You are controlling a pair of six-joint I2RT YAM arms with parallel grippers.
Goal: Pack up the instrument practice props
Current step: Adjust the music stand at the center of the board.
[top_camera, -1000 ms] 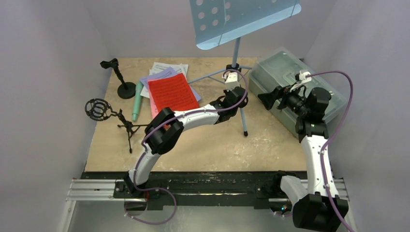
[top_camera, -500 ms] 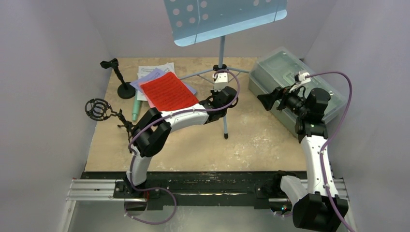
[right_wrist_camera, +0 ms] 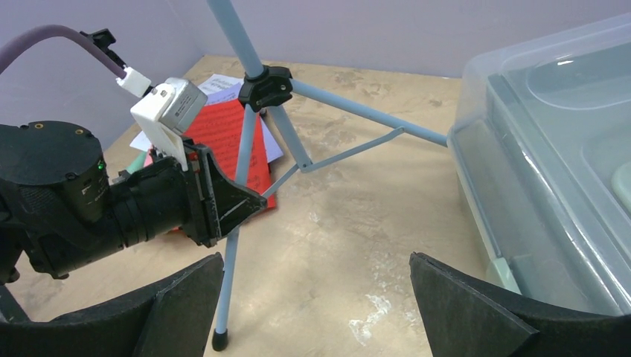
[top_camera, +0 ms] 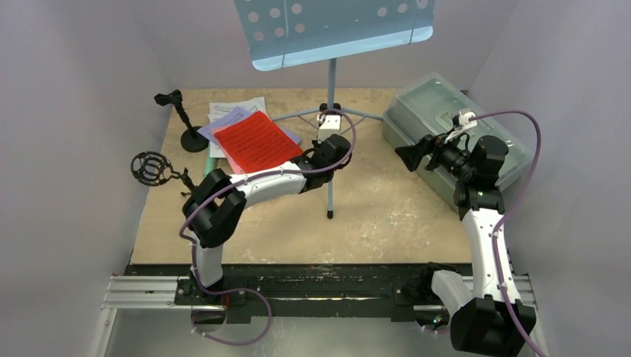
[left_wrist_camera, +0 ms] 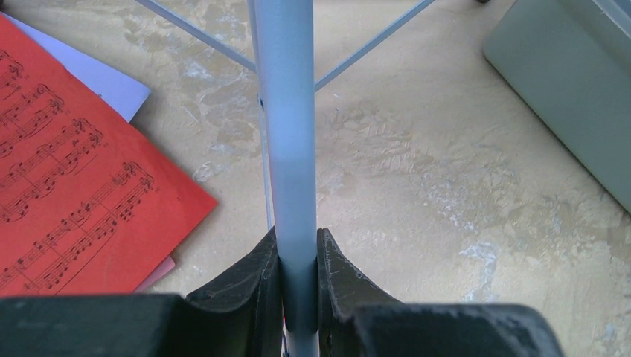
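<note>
The light-blue perforated music rack (top_camera: pixel 335 30) stands at the back centre on tripod legs. My left gripper (top_camera: pixel 330 153) is shut on its front leg (left_wrist_camera: pixel 292 134), the tube pinched between both fingers (left_wrist_camera: pixel 253 271). The right wrist view shows that gripper (right_wrist_camera: pixel 223 204) on the leg below the black hub (right_wrist_camera: pixel 266 87). A red music sheet (top_camera: pixel 257 141) lies on lilac and white sheets (top_camera: pixel 227 115). The black round-base pole (top_camera: pixel 186 123) and the black microphone tripod (top_camera: pixel 152 169) stand at the left. My right gripper (top_camera: pixel 411 156) hangs open and empty (right_wrist_camera: pixel 316 271).
The translucent grey-green box (top_camera: pixel 446 123), lid on, sits at the right against the wall (right_wrist_camera: pixel 551 149). Purple walls close in the left, back and right sides. The rack's front foot (top_camera: pixel 330 216) rests on bare beige table.
The left arm has carried the music rack leftwards, still gripping its leg. The sheets shifted and turned slightly left. The right arm has not moved.
</note>
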